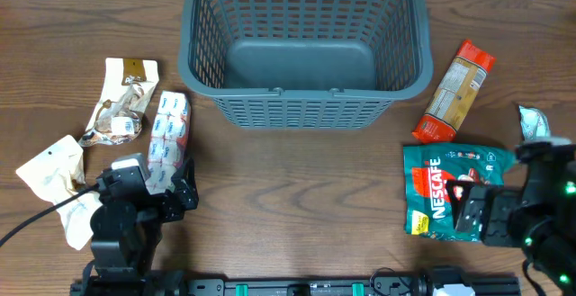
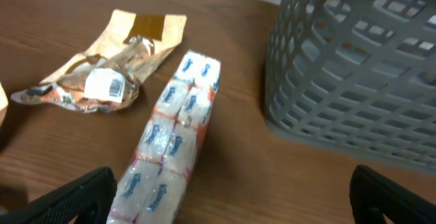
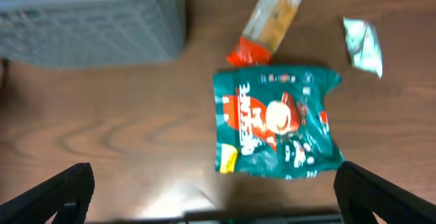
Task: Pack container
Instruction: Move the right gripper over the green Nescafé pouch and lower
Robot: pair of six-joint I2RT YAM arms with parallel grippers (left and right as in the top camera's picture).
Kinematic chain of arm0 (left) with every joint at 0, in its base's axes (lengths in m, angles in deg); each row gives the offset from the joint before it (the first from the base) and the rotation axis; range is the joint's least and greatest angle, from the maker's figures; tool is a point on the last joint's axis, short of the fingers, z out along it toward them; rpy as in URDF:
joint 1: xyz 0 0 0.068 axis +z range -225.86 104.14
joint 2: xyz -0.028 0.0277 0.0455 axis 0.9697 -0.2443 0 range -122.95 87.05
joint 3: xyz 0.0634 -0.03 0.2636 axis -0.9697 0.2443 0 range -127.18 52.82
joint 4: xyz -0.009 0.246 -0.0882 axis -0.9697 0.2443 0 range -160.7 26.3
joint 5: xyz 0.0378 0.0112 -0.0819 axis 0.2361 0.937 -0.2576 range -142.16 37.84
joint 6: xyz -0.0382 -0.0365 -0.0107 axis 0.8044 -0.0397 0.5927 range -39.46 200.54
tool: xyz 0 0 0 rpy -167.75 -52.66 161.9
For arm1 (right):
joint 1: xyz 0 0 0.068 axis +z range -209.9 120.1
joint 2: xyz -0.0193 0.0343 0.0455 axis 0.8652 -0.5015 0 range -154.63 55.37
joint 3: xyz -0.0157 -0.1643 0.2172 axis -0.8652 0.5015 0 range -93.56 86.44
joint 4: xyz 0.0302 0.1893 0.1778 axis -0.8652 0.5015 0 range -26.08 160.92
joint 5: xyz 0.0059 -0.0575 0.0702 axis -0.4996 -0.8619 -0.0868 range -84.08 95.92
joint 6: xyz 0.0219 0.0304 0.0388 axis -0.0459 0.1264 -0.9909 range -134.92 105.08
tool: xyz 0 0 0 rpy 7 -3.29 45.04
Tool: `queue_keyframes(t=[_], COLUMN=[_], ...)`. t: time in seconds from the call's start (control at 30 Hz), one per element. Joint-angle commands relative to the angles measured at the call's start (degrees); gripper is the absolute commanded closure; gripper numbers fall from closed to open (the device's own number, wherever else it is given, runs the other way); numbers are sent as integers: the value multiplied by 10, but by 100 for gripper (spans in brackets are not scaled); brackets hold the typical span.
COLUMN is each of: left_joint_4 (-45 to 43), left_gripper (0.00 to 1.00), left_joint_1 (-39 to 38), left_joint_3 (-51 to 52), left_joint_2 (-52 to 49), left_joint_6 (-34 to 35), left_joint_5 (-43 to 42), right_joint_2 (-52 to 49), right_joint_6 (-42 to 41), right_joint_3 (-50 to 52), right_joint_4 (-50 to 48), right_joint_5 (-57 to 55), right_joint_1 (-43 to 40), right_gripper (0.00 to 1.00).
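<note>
Brown wood-grain desk (image 1: 297, 206) is carrying everything we are working on, and the large dark grey slotted plastic basket (image 1: 297, 107) is sitting upright at its far middle, holding nothing yet. Our left jaws are hanging spread wide and gripping nothing over the near end of the long clear packet of white-and-blue wrapped sweets (image 2: 174, 135); our right jaws are likewise gaping and bare above the crinkled green Nescafé foil pouch (image 3: 272, 122). We are judging the risks so: the long packet is lying slantwise and looking floppy, so a pinch at one end may be leaving it drooping and catching on the basket's thick rim; the crumpled beige-and-brown wrapper (image 2: 102, 74) is lying just beside it, near enough to be getting nudged; the green pouch is lying flat, so fingers coming down may be skidding off the slick foil, and the orange-ended tan biscuit packet (image 3: 272, 20) just beside its far edge could be getting dragged along. We are also missing a good deal: both wrist views are cutting off all but the fingertips (image 2: 75, 197), the right one is blurring, the arms are covering part of the pouch and of a cream packet (image 1: 54, 174) at the left in the overhead view, the basket's far rim is running out of frame, and the small pale green sachet (image 1: 533, 121) is proving too small to read.
</note>
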Motion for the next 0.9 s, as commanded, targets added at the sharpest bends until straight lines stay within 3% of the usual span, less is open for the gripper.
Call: queue_keyframes(t=[0.0,0.1,0.27,0.5,0.57,0.67,0.87], left_joint_4=[2,2,2,2,2,-2,-3], left_gripper=[1,1,1,1,1,1,1], left_joint_1=[-2,-2,-2,-2,-2,-2,-2], left_joint_3=[-13,-13,-13,-13,-13,-13,-13], left_joint_2=[-12,-14,-14,-14,-14,-14,-14], left_joint_6=[7,7,7,7,7,7,5], left_joint_5=[-4,-3,-4,-3,-3,-3,-3], right_joint_2=[-5,-10,-27,-53,-76,-130,-256], right_joint_6=[-45,-48,35,-26,2,107,125], right_joint_3=[-28,-28,-25,17,38,58,62], right_joint_4=[5,5,5,0,-13,-43,-69], right_joint_5=[-45,-148,-165,-233,-215,-108,5], right_joint_1=[-7,-7,-7,-61,-108,-200,-353], right_gripper=[1,1,1,1,1,1,1])
